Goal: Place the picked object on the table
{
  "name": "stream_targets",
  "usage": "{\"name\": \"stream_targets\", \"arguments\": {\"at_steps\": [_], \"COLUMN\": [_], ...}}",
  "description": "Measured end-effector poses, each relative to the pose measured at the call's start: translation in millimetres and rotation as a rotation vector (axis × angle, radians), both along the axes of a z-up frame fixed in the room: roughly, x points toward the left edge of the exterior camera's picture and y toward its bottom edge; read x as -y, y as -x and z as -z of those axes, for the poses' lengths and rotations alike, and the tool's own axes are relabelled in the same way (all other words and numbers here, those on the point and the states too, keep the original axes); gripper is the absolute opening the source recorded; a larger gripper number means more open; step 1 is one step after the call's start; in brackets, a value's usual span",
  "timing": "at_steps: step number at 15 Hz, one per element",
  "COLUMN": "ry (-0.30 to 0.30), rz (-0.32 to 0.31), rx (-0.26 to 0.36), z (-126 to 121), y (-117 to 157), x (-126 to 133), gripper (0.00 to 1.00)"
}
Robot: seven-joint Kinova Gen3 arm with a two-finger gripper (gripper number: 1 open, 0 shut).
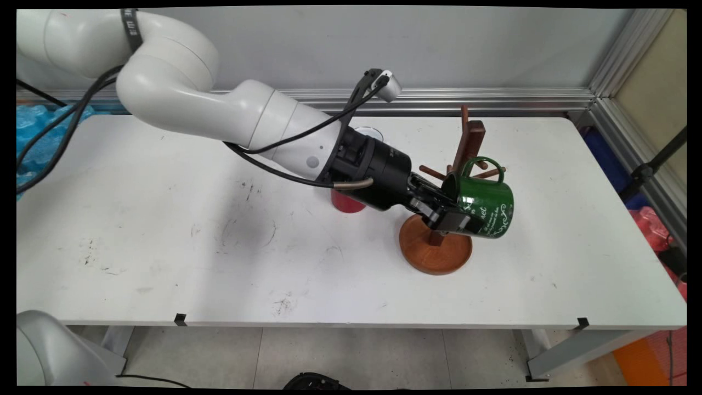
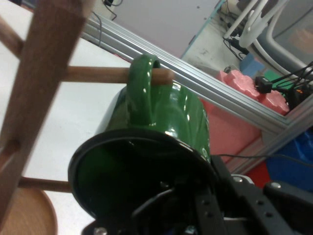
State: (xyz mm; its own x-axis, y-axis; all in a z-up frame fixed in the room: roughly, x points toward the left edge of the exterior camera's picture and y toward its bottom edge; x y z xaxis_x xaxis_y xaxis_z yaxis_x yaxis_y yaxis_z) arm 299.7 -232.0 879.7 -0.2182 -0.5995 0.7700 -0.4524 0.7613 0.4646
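A dark green mug [image 1: 485,206] with white lettering lies tilted on its side in the air beside a wooden mug tree [image 1: 470,140]. My gripper [image 1: 449,211] is shut on the mug's rim, one finger inside the mouth and one outside. In the hand view the green mug [image 2: 161,122] fills the middle, and its handle [image 2: 139,88] loops around the tip of a horizontal peg [image 2: 98,74]. The tree's post [image 2: 39,83] rises at the left. My gripper [image 2: 188,196] sits at the mug's lower rim.
The tree stands on a round wooden base [image 1: 436,255] right of the table's middle. A red cup [image 1: 345,203] stands behind the wrist, partly hidden. A white cup rim [image 1: 368,133] shows above the arm. Other pegs [image 1: 433,173] stick out of the post.
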Motion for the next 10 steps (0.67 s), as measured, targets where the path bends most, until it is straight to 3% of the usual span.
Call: {"name": "stream_targets", "arguments": {"at_steps": [10], "ry": [0.007], "rz": [0.036], "rx": [-0.008], "z": [-21.1], "y": [0.1], "x": [-14.5], "gripper": [0.00]}}
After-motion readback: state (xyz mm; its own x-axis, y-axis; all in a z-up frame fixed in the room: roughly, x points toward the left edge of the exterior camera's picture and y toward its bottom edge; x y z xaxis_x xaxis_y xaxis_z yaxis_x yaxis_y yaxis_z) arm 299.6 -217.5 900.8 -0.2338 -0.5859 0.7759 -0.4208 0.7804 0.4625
